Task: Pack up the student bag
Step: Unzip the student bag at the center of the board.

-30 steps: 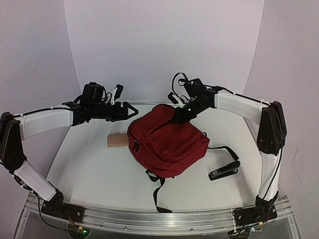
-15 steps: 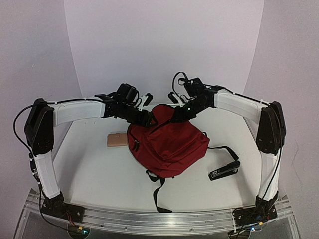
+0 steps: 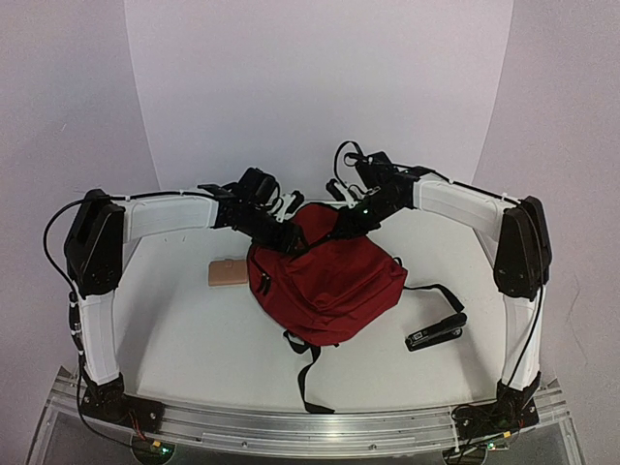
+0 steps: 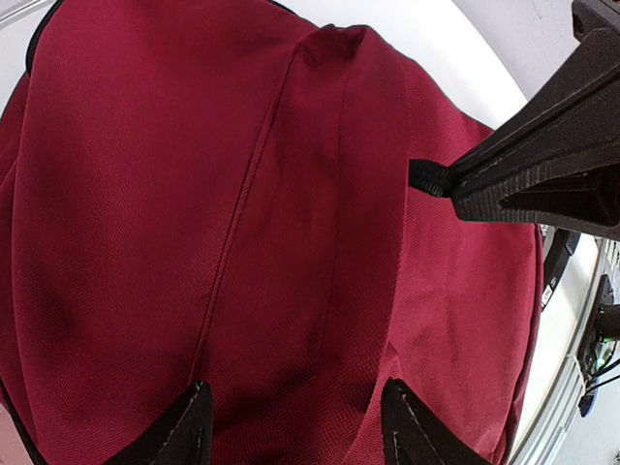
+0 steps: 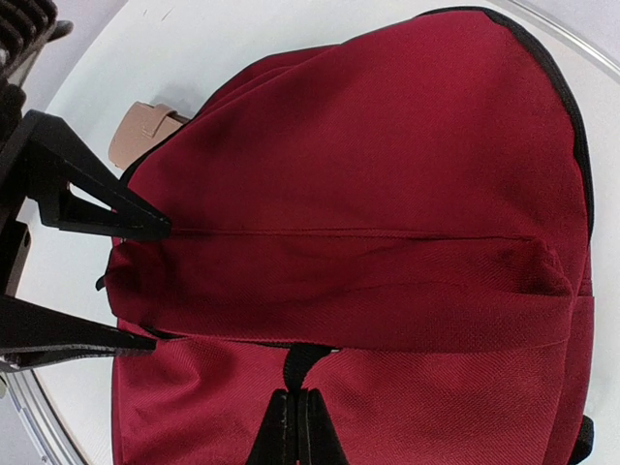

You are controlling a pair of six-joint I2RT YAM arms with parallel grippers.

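1. Swung the left arm (image 3: pixel 174 215) in from the side since a second ago, right up to the far top of the student bag (image 3: pixel 329 281). Kept the right arm (image 3: pixel 455 203) in its place.
2. Lies in the middle of the worktop (image 3: pixel 184 339), dark red, top end toward the back wall and straps trailing toward the near edge.
3. Left jaws: spread wide at the bag's top end, one tip on each side of a raised fold (image 4: pixel 320 194) in the cloth. Holding nothing; cannot tell if touching.
4. Right jaws: pinched tight on a small black loop (image 5: pixel 308 363) at the top of the bag.
5. Facing each other across the bag's top, with the fold running from one pair to the other. Probably best to close the left jaws on that fold while the right jaws hold the loop.
6. Still outside the bag: a tan wallet (image 3: pixel 227 272) just beside it on the left, and a black stapler (image 3: pixel 434 331) near it on the right.
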